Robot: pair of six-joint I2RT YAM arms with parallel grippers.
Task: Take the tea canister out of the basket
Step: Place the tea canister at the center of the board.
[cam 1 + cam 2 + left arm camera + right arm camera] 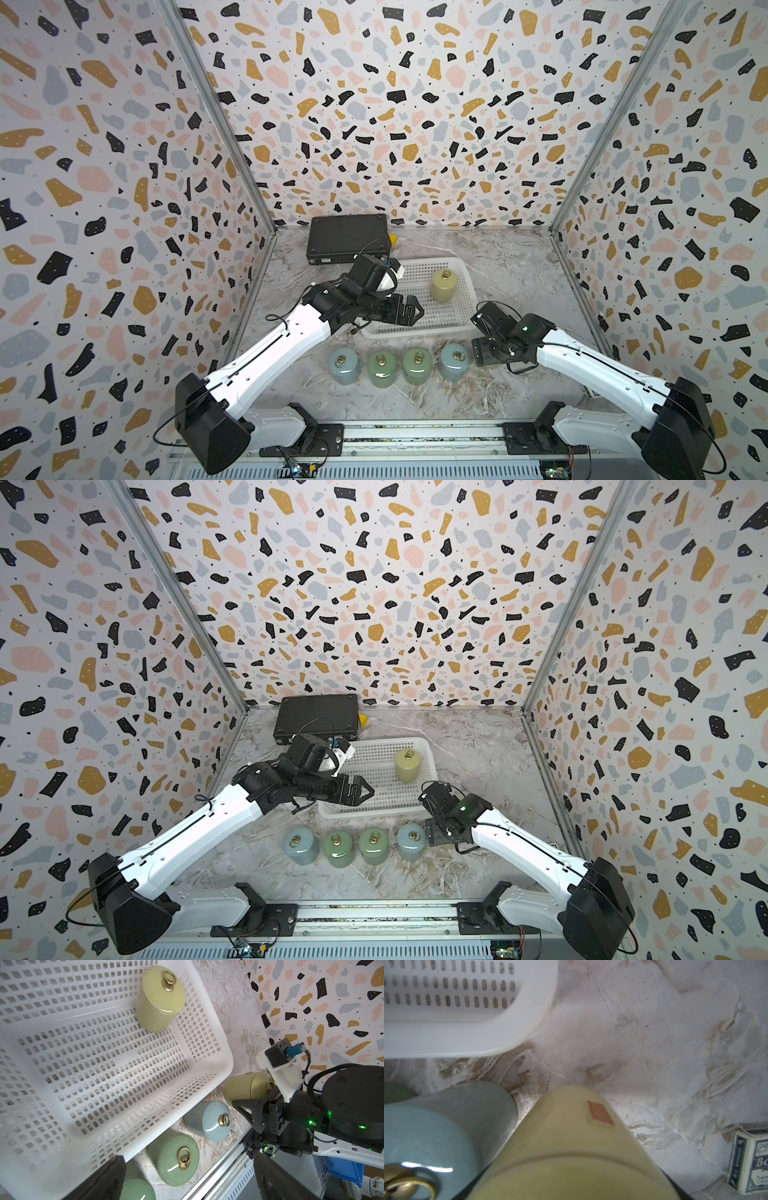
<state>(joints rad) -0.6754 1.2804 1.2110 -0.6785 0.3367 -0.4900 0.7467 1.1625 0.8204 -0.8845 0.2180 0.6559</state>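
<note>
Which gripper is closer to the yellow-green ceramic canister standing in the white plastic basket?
Left. The left gripper hangs open over the basket's floor, beside that standing canister. The right gripper is outside the basket's near corner, holding a second yellow-green canister.

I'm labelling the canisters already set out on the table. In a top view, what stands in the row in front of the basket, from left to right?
Grey-blue canister → green canister → second green canister → light blue canister.
</note>
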